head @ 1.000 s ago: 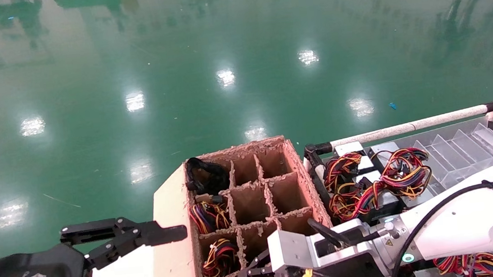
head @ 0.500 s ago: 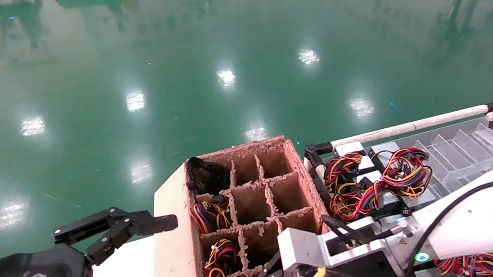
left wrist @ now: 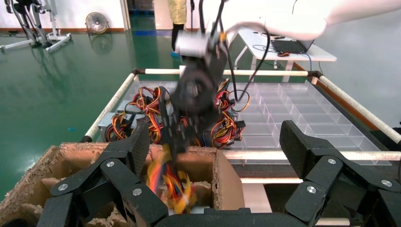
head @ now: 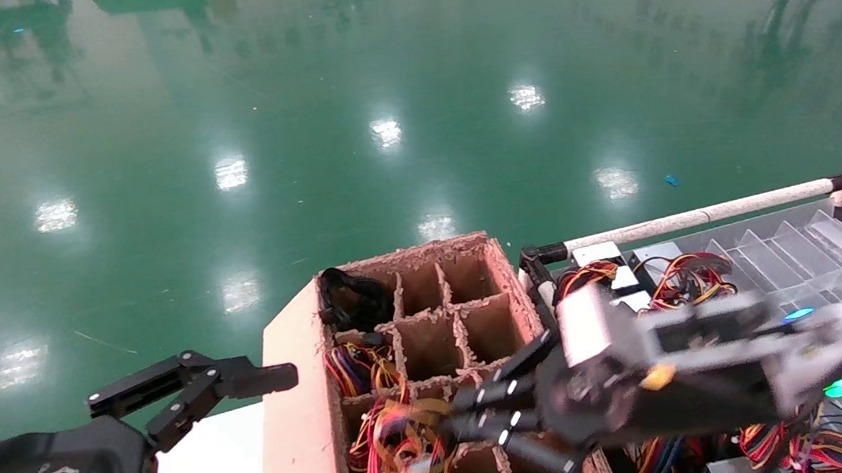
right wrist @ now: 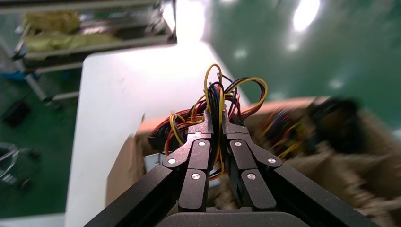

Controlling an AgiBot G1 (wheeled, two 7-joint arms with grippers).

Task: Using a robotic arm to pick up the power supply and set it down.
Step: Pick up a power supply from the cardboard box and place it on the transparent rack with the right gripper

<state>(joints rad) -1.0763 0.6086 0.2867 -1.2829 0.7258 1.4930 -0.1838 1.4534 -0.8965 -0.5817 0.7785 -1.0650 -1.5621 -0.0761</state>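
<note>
Wires of the power supply are being pinched between the right gripper's closed fingers over the cardboard box; its grey body is probably hidden below. Left gripper is hovering with fingers spread, beside the box.
</note>
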